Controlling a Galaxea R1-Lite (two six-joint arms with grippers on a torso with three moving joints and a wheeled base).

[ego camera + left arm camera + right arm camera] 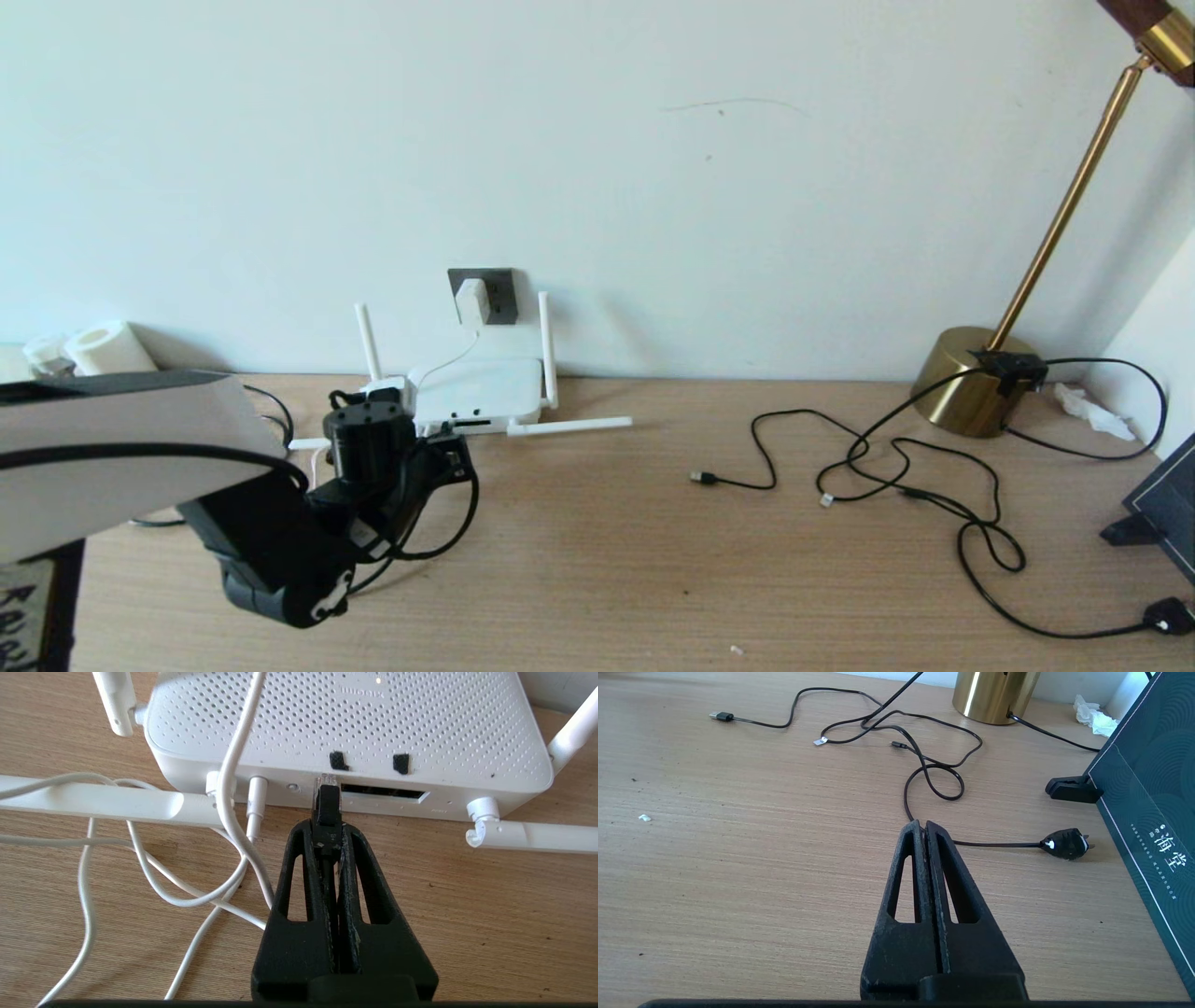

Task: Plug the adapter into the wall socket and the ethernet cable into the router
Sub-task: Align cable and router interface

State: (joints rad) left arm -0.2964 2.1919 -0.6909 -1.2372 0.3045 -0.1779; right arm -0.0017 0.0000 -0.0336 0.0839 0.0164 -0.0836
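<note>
The white adapter [471,301] sits in the dark grey wall socket [505,287], and its thin white cord [230,756] runs down to the router [481,387]. My left gripper [327,830] is shut on the black plug end of the ethernet cable [327,809]. The plug's clear tip touches the left end of the dark port row on the router's [355,723] near edge. In the head view the left gripper [455,455] is just in front of the router, with the black cable [473,509] looping beneath it. My right gripper [923,826] hangs shut and empty over bare table, out of the head view.
Two router antennas [569,426] lie flat on the table. Thin black cords [896,467] sprawl at the right, ending in a black plug [1169,616]. A brass lamp [976,378] and a dark box [1167,504] stand far right. Paper rolls [107,347] sit at the back left.
</note>
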